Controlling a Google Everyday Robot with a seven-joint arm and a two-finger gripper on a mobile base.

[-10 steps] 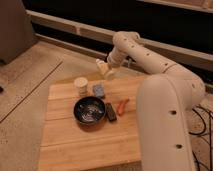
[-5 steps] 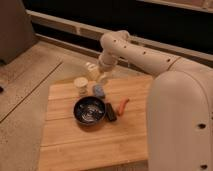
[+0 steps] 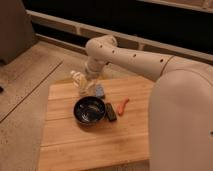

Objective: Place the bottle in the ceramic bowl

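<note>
Above the far edge of the wooden board [image 3: 65,145], just behind the ceramic bowl [image 3: 76,113], the gripper [image 3: 84,83] is holding the bottle [image 3: 76,78], apparently clamping shut around it. The carrying step is running. Next, it needs shifting over the bowl, lowering, then releasing.

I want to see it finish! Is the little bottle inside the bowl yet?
Out, not in yet. The bottle is at the gripper, beyond the ceramic bowl's far rim, not inside it.

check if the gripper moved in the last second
Yes. The gripper has swung left and slightly down, from up-right of the ceramic bowl to just behind its left rim.
</note>
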